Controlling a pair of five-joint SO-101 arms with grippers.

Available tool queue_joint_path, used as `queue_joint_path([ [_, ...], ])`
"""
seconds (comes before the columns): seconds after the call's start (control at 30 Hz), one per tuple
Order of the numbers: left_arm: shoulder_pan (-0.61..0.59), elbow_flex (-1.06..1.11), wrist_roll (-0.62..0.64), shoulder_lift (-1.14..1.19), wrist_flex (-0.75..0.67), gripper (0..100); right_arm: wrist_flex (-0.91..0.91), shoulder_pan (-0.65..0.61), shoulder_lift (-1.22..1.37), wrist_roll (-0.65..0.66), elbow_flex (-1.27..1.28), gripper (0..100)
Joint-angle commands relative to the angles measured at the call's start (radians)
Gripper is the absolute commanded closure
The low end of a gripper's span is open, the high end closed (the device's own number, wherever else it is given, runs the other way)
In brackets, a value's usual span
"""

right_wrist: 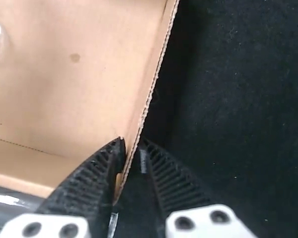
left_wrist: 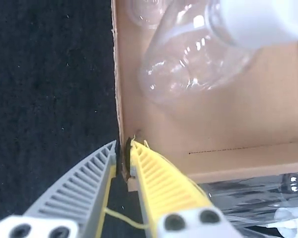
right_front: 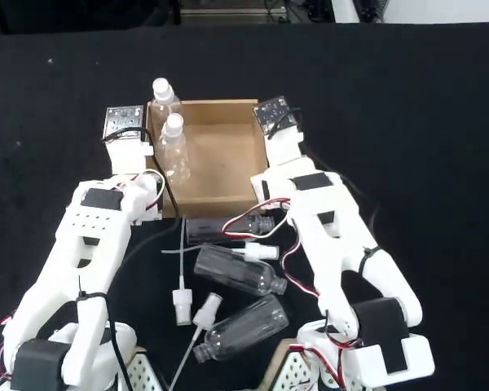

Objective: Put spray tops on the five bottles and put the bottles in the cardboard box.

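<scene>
The cardboard box (right_front: 220, 175) sits mid-table between both arms. Two clear bottles with white spray tops (right_front: 165, 102) (right_front: 173, 145) stand inside along its left wall. My left gripper (left_wrist: 122, 151) is shut on that left wall near the front corner, one finger on each side; a capped bottle (left_wrist: 188, 64) stands just beyond it. My right gripper (right_wrist: 131, 148) is shut on the box's right wall (right_wrist: 151, 94) in the same way. In front of the box three uncapped bottles (right_front: 216, 229) (right_front: 240, 270) (right_front: 243, 327) lie on their sides.
Loose white spray tops (right_front: 182, 303) (right_front: 205, 311) (right_front: 258, 252) with long dip tubes lie among the lying bottles. Red and white cables (right_front: 257, 220) hang from the right arm over them. Black cloth (right_front: 407, 106) covers the table around the box.
</scene>
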Motion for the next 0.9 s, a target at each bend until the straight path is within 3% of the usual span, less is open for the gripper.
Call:
queue_joint_path([
  [0.0, -0.005, -0.004, 0.003, -0.044, 0.014, 96, 0.015, -0.015, -0.058, 0.008, -0.036, 87.7],
  [0.27, -0.047, -0.002, 0.003, -0.052, 0.031, 81, 0.015, -0.015, -0.059, 0.008, -0.042, 86.8],
  [0.5, -0.061, -0.051, 0.002, -0.055, 0.040, 81, 0.014, -0.021, -0.157, 0.002, -0.039, 86.4],
  [0.73, -0.067, -0.203, 0.002, -0.055, 0.181, 81, 0.009, -0.048, -0.217, 0.008, -0.042, 86.2],
  [0.87, -0.133, -0.251, 0.002, -0.055, 0.199, 81, 0.014, -0.051, -0.234, 0.003, -0.062, 80.1],
])
